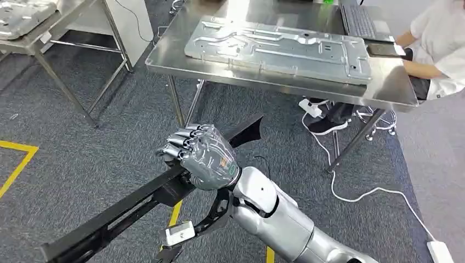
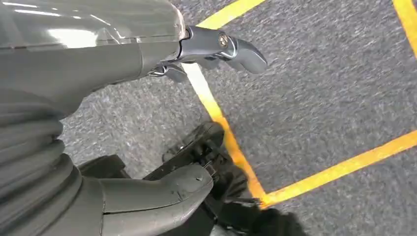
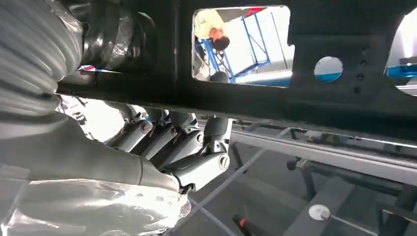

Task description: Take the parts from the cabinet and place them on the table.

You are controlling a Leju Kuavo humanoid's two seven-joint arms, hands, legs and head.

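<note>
The right hand [image 1: 204,156] grips a long black metal frame part [image 1: 118,211] above grey carpet, short of the steel desk [image 1: 181,46]. The left hand [image 2: 162,196] hangs with fingers apart, holding nothing.

Two steel tables [image 1: 285,76] [image 1: 33,44], two grey plates [image 1: 277,49] [image 1: 22,16], one black part [image 1: 126,211], one laptop [image 1: 362,22].

You see a black part [image 1: 137,205] gripped by the silver-grey right hand [image 1: 200,156] at centre frame. At the top, the surface [image 1: 170,52] is bare shiny steel, carrying a pale grey embossed panel [image 1: 277,48]. The floor [image 1: 71,159] is dark grey flecked carpet crossed by yellow tape lines [image 1: 19,161]. A white cable [image 1: 373,192] trails lower right.
</note>
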